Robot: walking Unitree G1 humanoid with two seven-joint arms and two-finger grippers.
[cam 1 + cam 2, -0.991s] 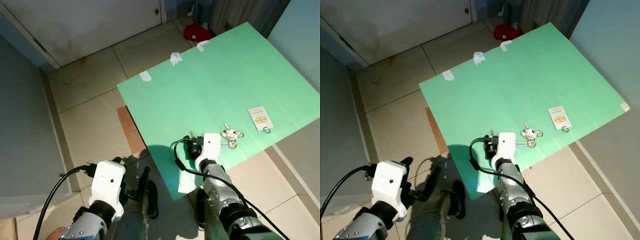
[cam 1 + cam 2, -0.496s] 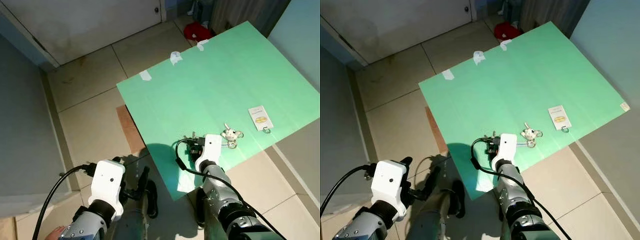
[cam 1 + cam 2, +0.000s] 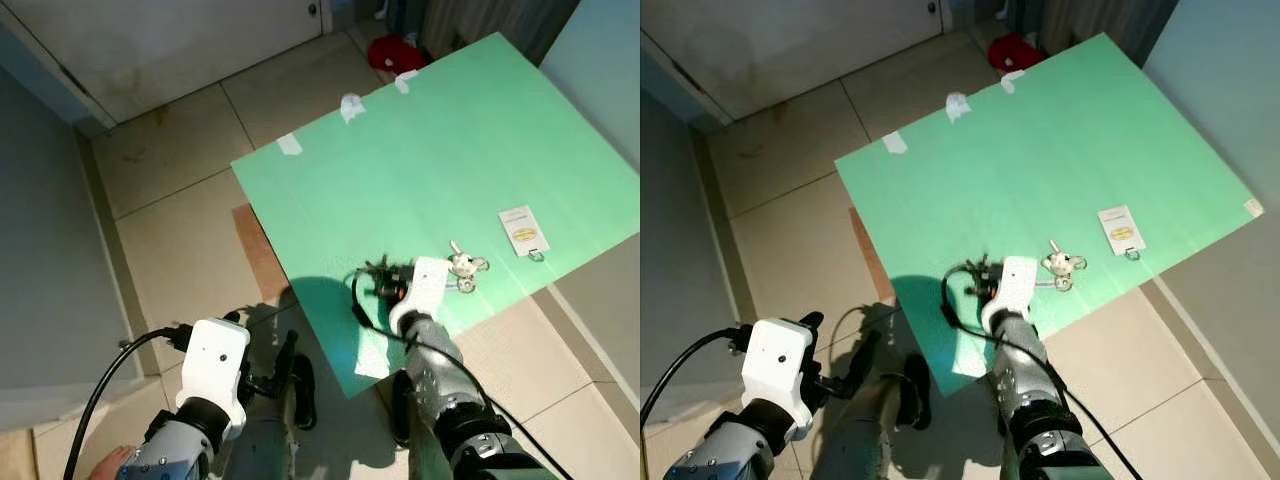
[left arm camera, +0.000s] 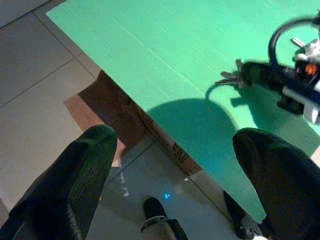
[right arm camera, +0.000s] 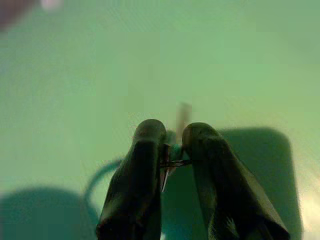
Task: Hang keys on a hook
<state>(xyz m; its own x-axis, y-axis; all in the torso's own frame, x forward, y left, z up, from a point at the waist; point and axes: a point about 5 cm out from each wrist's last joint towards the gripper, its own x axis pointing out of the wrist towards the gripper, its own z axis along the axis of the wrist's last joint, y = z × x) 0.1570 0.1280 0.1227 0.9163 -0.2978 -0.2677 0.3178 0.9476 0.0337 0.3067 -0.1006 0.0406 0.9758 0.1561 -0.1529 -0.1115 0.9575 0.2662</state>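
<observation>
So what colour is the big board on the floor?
The board is mint green, clearest in the left eye view.

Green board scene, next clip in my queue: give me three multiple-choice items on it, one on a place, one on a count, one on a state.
1. Where does the white card lie?
A. on the green board, near its right edge
B. on the floor tiles
C. in the left claw

2. How many white tape pieces sit along the board's far edge?
A. one
B. three
C. six

3. How is the right claw?
A. wide open
B. shut on the keys
C. gripping the card

Key: 1 A, the white card rests on the green board. 2 B, three tape pieces show. 3 B, the right claw pinches the keys.
</observation>
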